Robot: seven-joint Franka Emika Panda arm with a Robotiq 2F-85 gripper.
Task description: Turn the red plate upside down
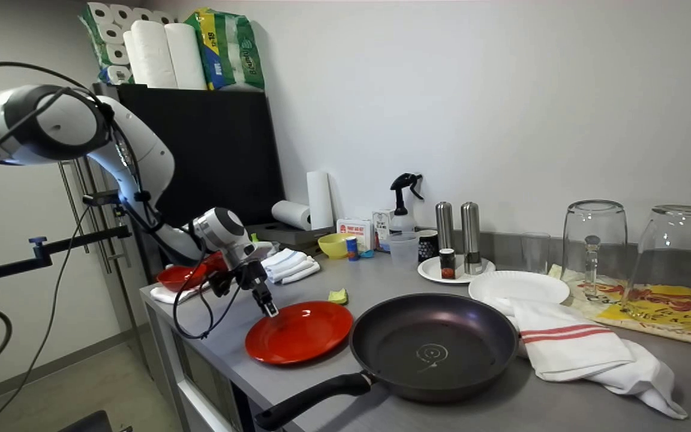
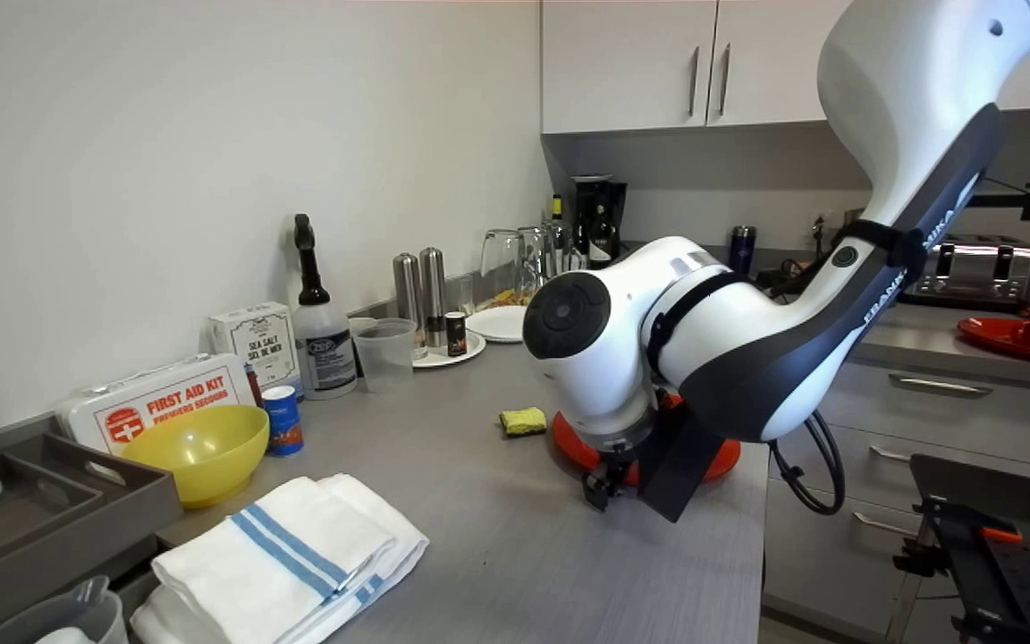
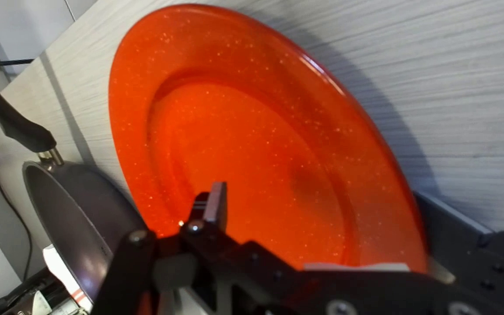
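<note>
While tool gapes at red plate | box: SEA SALT | bottle: ZEP

Looks like a kitchen; cannot tell whether in a home or an office. Has wall cabinets, and drawers under a counter with a steel toaster. Along the wall-side edge of the grey countertop, shows a sea salt box, two steel spice mills, handled glass pitchers and, in the far corner, a coffee maker behind a wine bottle. Near the front edge, holds a red plate and a black frying pan. Toward the opposite end edge, has folded blue-striped dish towels and, beyond, Bounty paper towels atop an apparent refrigerator.
</note>
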